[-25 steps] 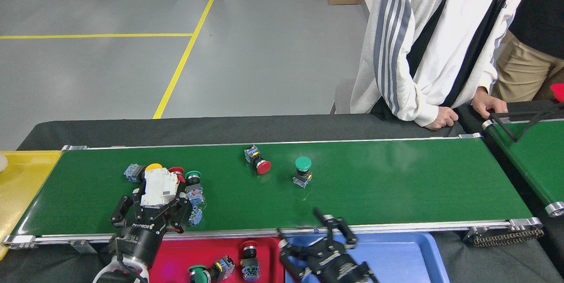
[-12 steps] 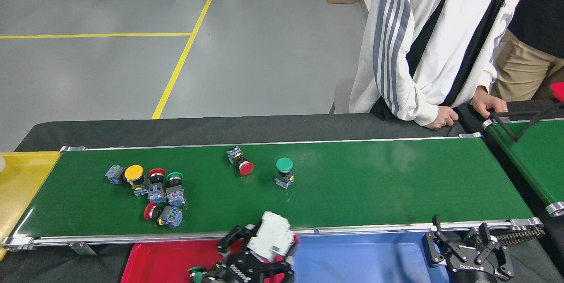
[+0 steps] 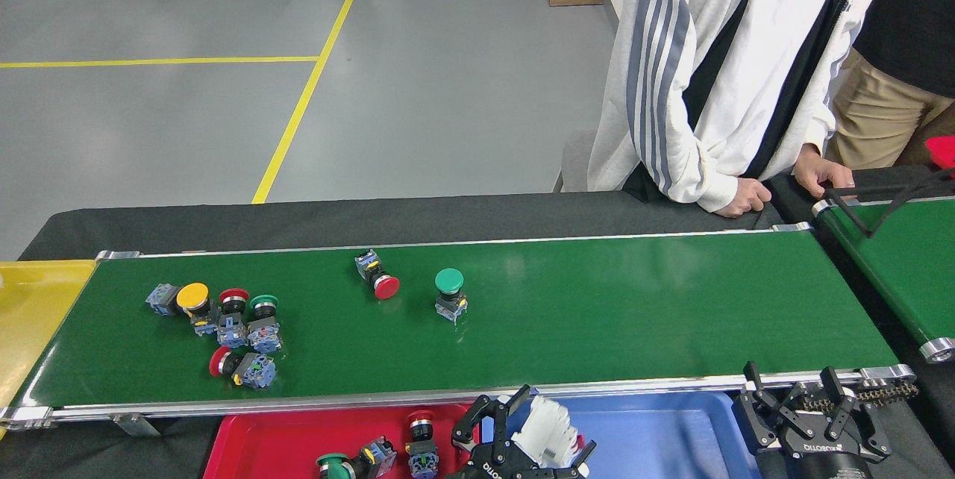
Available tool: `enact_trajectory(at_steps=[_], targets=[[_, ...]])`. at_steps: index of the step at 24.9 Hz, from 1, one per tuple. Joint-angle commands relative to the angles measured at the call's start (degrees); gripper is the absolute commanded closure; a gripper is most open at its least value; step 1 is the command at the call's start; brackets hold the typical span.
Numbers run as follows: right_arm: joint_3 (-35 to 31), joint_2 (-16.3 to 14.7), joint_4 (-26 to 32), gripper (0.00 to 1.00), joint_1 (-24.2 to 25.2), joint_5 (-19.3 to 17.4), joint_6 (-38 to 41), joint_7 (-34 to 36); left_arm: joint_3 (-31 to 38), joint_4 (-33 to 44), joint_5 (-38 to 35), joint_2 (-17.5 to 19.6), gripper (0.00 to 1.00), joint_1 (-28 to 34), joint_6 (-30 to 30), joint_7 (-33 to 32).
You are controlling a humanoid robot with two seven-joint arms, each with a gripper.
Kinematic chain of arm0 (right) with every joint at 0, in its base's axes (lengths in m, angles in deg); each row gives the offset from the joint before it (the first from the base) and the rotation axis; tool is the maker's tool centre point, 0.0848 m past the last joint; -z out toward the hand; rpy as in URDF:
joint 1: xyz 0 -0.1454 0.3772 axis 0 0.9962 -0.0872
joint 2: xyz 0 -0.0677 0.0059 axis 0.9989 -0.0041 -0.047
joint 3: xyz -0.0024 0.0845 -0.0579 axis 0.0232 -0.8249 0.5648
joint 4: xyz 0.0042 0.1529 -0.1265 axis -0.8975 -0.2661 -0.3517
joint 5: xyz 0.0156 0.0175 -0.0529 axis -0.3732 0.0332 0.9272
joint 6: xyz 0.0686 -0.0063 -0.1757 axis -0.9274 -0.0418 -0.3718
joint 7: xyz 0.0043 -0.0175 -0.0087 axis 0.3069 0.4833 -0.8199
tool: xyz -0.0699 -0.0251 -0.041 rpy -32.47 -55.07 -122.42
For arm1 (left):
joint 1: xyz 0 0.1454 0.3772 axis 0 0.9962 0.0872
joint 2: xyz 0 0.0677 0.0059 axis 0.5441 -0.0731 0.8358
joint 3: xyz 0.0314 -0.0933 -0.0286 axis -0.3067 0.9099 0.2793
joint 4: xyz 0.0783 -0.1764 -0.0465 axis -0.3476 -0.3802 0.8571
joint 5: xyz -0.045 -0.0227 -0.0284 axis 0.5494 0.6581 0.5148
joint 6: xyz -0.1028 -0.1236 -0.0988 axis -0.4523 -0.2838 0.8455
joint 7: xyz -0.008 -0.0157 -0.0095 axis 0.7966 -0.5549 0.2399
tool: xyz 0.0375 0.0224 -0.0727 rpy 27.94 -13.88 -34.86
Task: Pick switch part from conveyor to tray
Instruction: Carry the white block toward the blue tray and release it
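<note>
The conveyor (image 3: 597, 307) is a long dark green belt with silver rails across the middle of the head view. My left gripper (image 3: 526, 434) is at the bottom centre, releasing a white blocky switch part (image 3: 545, 427) above the left end of the blue tray (image 3: 656, 430). On the belt lie a red-capped push button (image 3: 377, 277), a green-capped one (image 3: 450, 292) standing upright, and a cluster of several buttons (image 3: 224, 326) at the left. My right gripper (image 3: 794, 397) stands open and empty at the front right, by the belt's end roller.
A red tray (image 3: 261, 445) with a few buttons sits left of the blue one. At the belt's left end is a yellow tray (image 3: 37, 307). A second green belt (image 3: 895, 263) shows at the right. Two people stand behind, a hand (image 3: 739, 203) resting near the far rail.
My left gripper has carried the white part rightwards, from the belt's left side to over the blue tray. The right gripper swung to the far right. The buttons on the belt have drifted left.
</note>
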Motion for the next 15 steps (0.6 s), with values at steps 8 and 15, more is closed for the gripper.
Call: enact_trajectory(at_steps=[8,15], targets=[[-0.23,-0.61,1.54,0.0,-0.5,-0.05,0.33,-0.26,42.57,3.57,8.25,5.02,0.0,7.02,6.77,2.14],[0.2,-0.35,2.06,0.0,-0.33,0.04,0.33,-0.26,57.18,-1.53,14.76,8.63,0.0,9.93,15.3,2.14]])
